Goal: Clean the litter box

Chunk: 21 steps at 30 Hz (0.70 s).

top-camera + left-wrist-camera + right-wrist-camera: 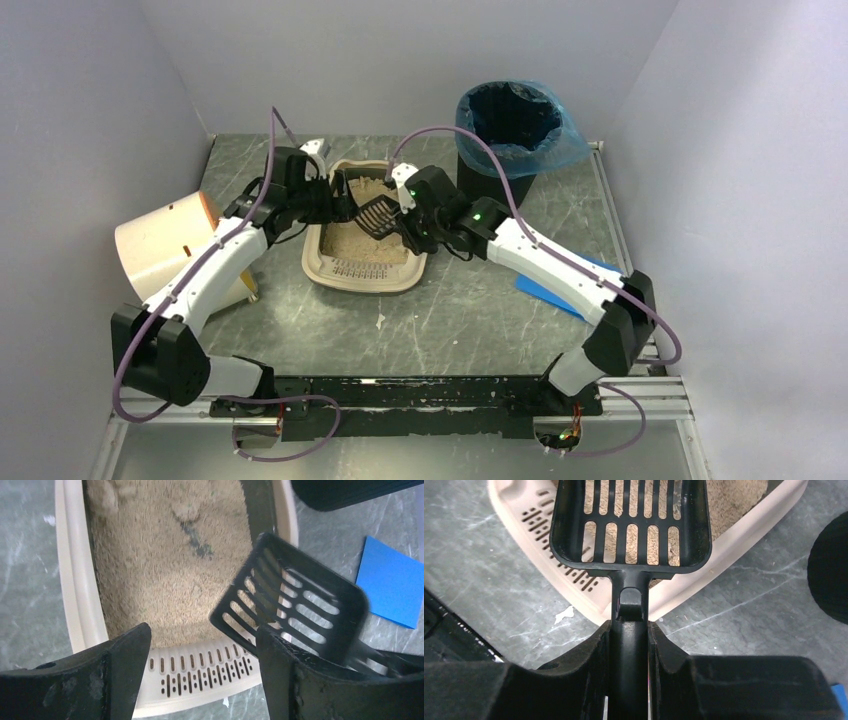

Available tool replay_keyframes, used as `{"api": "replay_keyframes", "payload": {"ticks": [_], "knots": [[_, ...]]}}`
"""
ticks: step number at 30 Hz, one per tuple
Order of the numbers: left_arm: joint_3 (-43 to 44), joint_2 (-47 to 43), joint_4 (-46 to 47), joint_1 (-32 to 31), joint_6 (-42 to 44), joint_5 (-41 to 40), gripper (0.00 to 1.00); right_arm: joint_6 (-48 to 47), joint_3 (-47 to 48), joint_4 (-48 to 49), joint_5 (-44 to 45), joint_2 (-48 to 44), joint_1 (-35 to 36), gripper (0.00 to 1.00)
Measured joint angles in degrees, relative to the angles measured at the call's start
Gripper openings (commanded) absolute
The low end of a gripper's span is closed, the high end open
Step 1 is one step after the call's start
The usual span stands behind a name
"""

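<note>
The beige litter box (314,262) sits mid-table, holding tan litter (165,580) with a dark streak (197,540), its slotted grate lip (200,667) at the near end. My right gripper (408,212) (629,630) is shut on the handle of a black slotted scoop (378,213) (631,525). The scoop hangs tilted over the box's right side and looks empty (295,605). My left gripper (335,200) (202,650) hovers over the box's left side, open, with nothing between its fingers (125,670).
A black round bin with a blue liner (512,125) (831,570) stands at the back right. A cream drum (165,240) lies on its side at the left. A blue sheet (560,290) (395,580) lies under the right arm. A white scrap (381,320) (565,614) lies before the box.
</note>
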Motion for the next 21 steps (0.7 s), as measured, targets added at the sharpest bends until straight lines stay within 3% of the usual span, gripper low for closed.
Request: {"api": "replay_keyframes", "payload": {"ticks": [4, 6, 8, 11, 12, 17, 21], "knots": [[-1.4, -4.0, 5.1, -0.3, 3.8, 1.9, 0.81, 1.4, 0.5, -0.6, 0.6, 4.3, -0.9, 0.0], [-6.8, -10.4, 11.5, -1.6, 8.1, 3.8, 0.84, 2.3, 0.6, -0.8, -0.3, 5.6, -1.4, 0.0], [-12.3, -16.9, 16.9, -3.9, 13.0, 6.4, 0.81, 3.1, 0.8, -0.9, -2.3, 6.1, -2.1, 0.0], [-17.9, -22.7, 24.8, -6.0, 21.2, 13.9, 0.4, 4.0, 2.3, -0.8, -6.3, 6.2, -3.9, 0.0], [-19.3, -23.5, 27.0, -6.2, 24.3, 16.9, 0.37, 4.3, 2.8, -0.7, -7.3, 6.2, -4.4, 0.0], [-23.3, -23.4, 31.1, -7.8, 42.2, 27.5, 0.55, 4.7, 5.0, -0.4, -12.2, 5.9, -6.4, 0.01], [-23.3, -22.6, 29.9, -9.4, 53.5, 29.5, 0.66, 4.7, 5.0, -0.4, -15.7, 5.0, -6.3, 0.02]]}}
